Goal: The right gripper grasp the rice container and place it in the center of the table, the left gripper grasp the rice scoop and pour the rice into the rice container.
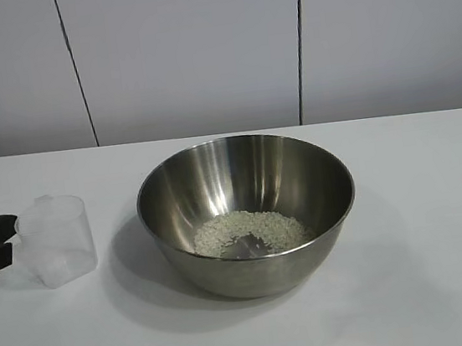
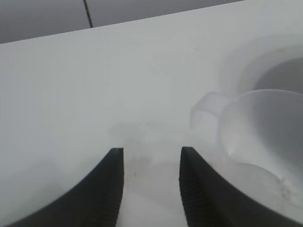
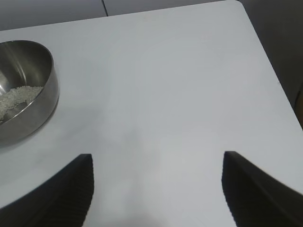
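The rice container, a wide steel bowl, stands at the middle of the table with the rice heaped in its bottom. The rice scoop, a clear plastic cup, stands upright on the table to the bowl's left and looks empty. My left gripper is at the left edge, open, its tips just beside the scoop and holding nothing. In the left wrist view the gripper spans bare table, with the scoop off to one side. My right gripper is wide open over bare table, away from the bowl.
The white table stretches around the bowl on all sides. Its far corner and edge show in the right wrist view. A grey panelled wall stands behind the table.
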Available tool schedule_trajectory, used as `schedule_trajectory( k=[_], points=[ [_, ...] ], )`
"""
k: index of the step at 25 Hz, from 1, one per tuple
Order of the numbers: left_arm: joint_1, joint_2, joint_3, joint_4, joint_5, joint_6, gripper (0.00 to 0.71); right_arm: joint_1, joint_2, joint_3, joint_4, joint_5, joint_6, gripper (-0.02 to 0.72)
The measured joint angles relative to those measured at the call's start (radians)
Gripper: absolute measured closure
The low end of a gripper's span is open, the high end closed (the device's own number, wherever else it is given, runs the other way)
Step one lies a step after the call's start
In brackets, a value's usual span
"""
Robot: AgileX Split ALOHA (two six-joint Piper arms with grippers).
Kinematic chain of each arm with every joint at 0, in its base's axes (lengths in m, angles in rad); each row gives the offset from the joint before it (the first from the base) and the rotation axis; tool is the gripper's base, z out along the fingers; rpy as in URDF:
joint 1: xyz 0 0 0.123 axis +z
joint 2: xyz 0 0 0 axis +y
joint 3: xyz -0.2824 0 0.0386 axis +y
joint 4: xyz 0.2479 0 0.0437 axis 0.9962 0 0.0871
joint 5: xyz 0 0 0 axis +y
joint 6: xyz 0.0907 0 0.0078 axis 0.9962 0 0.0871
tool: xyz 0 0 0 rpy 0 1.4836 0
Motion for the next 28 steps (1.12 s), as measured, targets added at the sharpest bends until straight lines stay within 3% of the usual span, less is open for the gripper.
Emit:
schedule_trajectory(
  k=[2,6,10,13,16,21,28],
  points=[
    [0.001,-0.012,0.001,-0.038,-0.002,-0.022,0.387,0.000,0.000,0.000,0.000,0.000,0.000,0.188],
    [0.050,-0.082,-0.005,-0.045,0.025,-0.111,0.347,0.000,0.000,0.000,0.000,0.000,0.000,0.188],
    [0.161,-0.197,-0.032,0.003,0.148,-0.185,0.340,0.000,0.000,0.000,0.000,0.000,0.000,0.188],
    [0.252,-0.310,-0.055,0.120,0.235,-0.294,0.340,0.000,0.000,0.000,0.000,0.000,0.000,0.188],
    [0.290,-0.448,-0.070,0.245,0.347,-0.373,0.340,0.000,0.000,0.000,0.000,0.000,0.000,0.188],
    [0.269,-0.734,-0.070,0.338,0.506,-0.470,0.340,0.000,0.000,0.000,0.000,0.000,0.000,0.188],
    [0.127,-1.196,-0.073,0.346,0.888,-0.494,0.340,0.000,0.000,0.000,0.000,0.000,0.000,0.188]
  ],
)
